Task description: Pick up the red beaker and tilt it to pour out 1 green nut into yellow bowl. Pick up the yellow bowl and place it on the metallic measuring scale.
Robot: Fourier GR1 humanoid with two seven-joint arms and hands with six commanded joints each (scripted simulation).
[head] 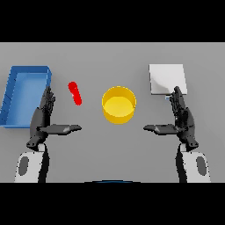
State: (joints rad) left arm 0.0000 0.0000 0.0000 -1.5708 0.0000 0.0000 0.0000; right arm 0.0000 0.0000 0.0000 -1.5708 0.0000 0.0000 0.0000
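Yellow bowl [118, 104], red beaker [75, 93], blue tray [17, 83]

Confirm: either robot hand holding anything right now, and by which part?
Nothing is held. The left robot hand and right robot hand are both open above the table, apart from the red beaker and the yellow bowl.

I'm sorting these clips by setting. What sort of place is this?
Likely a lab-style tabletop bench: a red beaker, a yellow bowl and a metallic measuring scale sit on a plain grey table.
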